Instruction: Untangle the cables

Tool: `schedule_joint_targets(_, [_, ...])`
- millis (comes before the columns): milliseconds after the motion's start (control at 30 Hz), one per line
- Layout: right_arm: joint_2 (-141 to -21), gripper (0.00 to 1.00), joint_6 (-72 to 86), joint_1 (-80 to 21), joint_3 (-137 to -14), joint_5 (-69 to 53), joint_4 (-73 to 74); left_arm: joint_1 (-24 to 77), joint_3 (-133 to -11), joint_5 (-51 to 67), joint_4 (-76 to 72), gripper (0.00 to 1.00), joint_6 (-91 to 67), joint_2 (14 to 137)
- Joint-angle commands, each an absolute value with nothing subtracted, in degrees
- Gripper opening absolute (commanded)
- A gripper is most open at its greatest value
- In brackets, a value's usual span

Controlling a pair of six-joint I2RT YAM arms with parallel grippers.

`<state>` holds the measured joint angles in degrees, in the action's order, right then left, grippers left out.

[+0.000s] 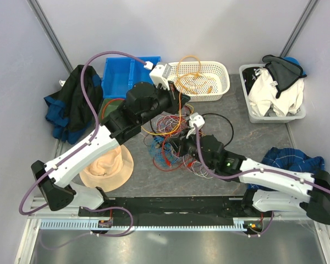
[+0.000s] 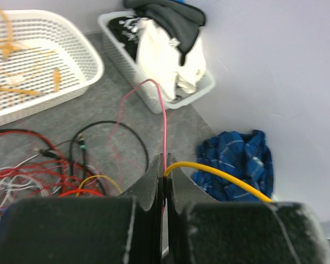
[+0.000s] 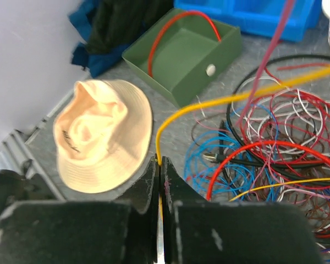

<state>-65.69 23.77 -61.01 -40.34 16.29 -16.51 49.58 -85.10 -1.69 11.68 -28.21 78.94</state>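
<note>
Cables [image 1: 166, 140] are heaped in a loose knot at the middle of the worktop [image 1: 253, 144], with red, blue, white and black loops laid over one another between the two arms. Left hand [image 2: 165, 179] is pinched fully closed, no gap between the fingers. A yellow cable [image 2: 209, 167] comes out of the pinch and arcs off to the right. A thin pink wire [image 2: 164, 118] rises from the same seam, and I can't tell whether it is clamped too or just running behind. Right hand [image 3: 159, 176] is clamped tight as well, with a cable of the same yellow standing up out of its fingertips and sweeping away above the heap. It looks like one strand, gripped at two places and lifted over the pile. Some orange cables [image 1: 193, 80] lie in the white basket [image 1: 217, 88] at the back, and a red loop [image 3: 179, 15] sits in the green box [image 3: 187, 60] beside the hat [image 3: 99, 132].

Handling, as I judge it: these are light, limp and a bit springy, with smooth jackets that could slide through a pinch. A hard pull will likely drag the whole heap or cinch a knot. The best hold is on a stretch clear of the crossings, near a free end, easing it out along its own run.
</note>
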Motion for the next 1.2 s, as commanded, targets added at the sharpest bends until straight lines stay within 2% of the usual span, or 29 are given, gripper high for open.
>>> schedule_joint_targets(0, [-56.8, 0.00, 24.5, -61.1, -48.4, 13.6, -8.7, 49.1, -80.9, -11.1, 13.2, 0.09, -24.1, 76.6])
schedule_joint_targets(33, [-55.7, 0.00, 24.3, -61.1, -49.9, 13.3, -3.0, 49.0, -79.8, -14.3, 13.5, 0.25, -23.7, 76.5])
schedule_joint_targets(133, [-51.4, 0.00, 23.6, -61.1, -56.1, 14.8, 7.4, 48.3, -75.3, -19.3, 14.8, 0.57, -23.2, 76.5])
schedule_joint_targets(167, [-50.0, 0.00, 23.5, -61.2, -59.6, 15.5, 9.6, 47.7, -74.5, -19.9, 15.4, 0.82, -23.4, 76.9])
schedule_joint_targets(233, [-49.2, 0.00, 22.6, -61.1, -63.2, 17.7, 14.7, 47.0, -72.5, -20.0, 17.8, 0.98, -24.8, 77.7])
schedule_joint_targets(400, [-50.6, 0.00, 20.0, -61.1, -73.3, 21.2, 21.3, 45.6, -69.3, -20.8, 21.0, 1.00, -28.3, 79.5])
schedule_joint_targets(633, [-54.2, 0.00, 14.9, -61.1, -82.3, 29.5, 21.0, 45.5, -63.6, -19.0, 21.7, 1.00, -33.1, 79.2])
schedule_joint_targets(900, [-68.3, 0.00, 2.0, -60.6, -104.0, 41.0, 13.7, 45.1, -56.5, -9.7, 19.4, 1.00, -41.7, 82.8])
schedule_joint_targets(1033, [-77.8, 0.00, -2.2, -58.5, -118.6, 42.5, 10.1, 45.1, -52.2, -7.9, 16.1, 0.99, -43.9, 81.4])
schedule_joint_targets(1167, [-83.9, 0.00, -3.0, -54.6, -126.6, 42.5, 7.1, 45.1, -48.4, -6.6, 14.3, 0.98, -45.3, 79.1])
